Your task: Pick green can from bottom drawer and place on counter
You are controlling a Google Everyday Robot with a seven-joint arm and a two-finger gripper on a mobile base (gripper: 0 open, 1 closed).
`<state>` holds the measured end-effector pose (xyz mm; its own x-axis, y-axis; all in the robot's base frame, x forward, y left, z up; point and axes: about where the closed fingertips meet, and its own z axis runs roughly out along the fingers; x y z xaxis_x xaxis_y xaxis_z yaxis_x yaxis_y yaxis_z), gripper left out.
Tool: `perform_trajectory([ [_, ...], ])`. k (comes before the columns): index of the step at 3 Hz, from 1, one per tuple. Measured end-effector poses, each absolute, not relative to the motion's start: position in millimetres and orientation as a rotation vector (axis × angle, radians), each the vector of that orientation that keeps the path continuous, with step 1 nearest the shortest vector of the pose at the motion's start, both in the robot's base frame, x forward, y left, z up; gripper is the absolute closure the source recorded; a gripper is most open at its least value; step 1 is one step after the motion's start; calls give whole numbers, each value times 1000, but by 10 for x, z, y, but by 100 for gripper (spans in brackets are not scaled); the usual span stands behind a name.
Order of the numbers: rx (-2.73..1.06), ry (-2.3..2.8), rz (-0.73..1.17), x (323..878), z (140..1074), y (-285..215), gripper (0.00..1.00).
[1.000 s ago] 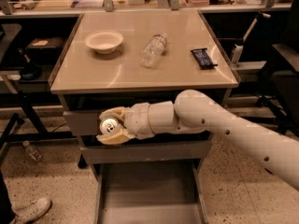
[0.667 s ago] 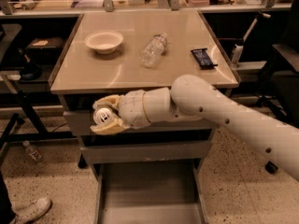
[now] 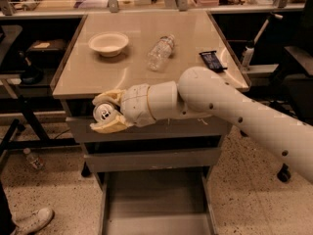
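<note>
My gripper [image 3: 104, 113] is shut on the green can [image 3: 103, 113], whose silver top with pull tab faces the camera between the two cream fingers. The can hangs in front of the counter's [image 3: 88, 77] near edge, at the left of the cabinet front, about level with the top drawer. The bottom drawer [image 3: 156, 204] is pulled open below, its flat grey floor showing nothing on it. My white arm reaches in from the right across the cabinet front.
On the counter lie a white bowl [image 3: 108, 43], a clear plastic bottle [image 3: 160, 52] on its side and a dark snack bar [image 3: 212, 60]. A small bottle [image 3: 33, 159] lies on the floor at left, near a shoe [image 3: 30, 221].
The gripper with the can has risen and moved left, from the front of the upper drawers to near the counter's edge.
</note>
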<state>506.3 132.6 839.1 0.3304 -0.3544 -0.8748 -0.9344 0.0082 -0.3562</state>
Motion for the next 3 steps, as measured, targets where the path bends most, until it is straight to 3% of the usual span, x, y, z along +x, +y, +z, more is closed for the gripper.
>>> perform_trajectory([
  [3,-1573,1160,638,5752,9191,1321,100],
])
